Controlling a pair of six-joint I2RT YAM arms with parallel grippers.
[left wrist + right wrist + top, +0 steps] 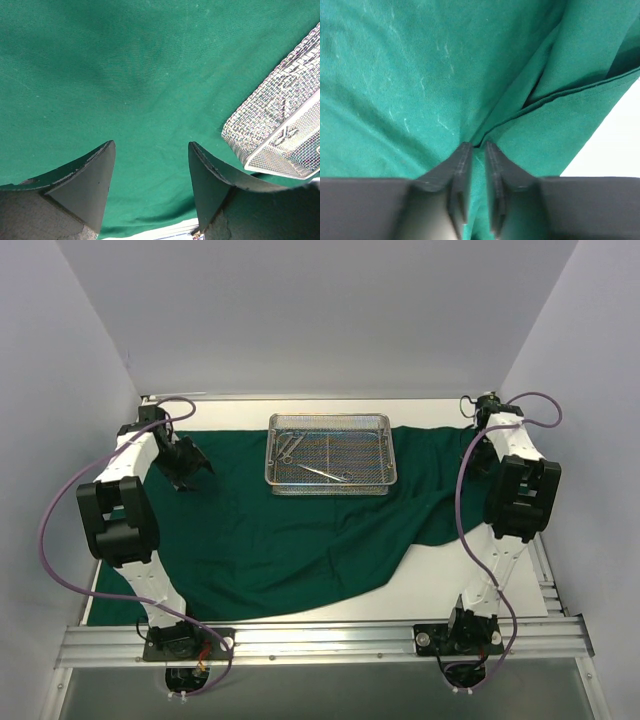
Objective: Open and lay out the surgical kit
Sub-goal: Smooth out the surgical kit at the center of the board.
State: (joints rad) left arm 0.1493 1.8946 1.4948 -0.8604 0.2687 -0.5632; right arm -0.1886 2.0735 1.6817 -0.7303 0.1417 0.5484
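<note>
drape point(300, 540): dark green, opened across the tabletop point(450, 585), right edge still folded.
tray point(330, 417): on the drape's far middle, instruments point(322, 472) inside.
right tool point(477, 146): clenched on a drape fold, probably to pull it flat.
left tool point(151, 150): released, above flat cloth.

Dark green drape point(300, 540), silver mesh tray point(330, 487)
</note>
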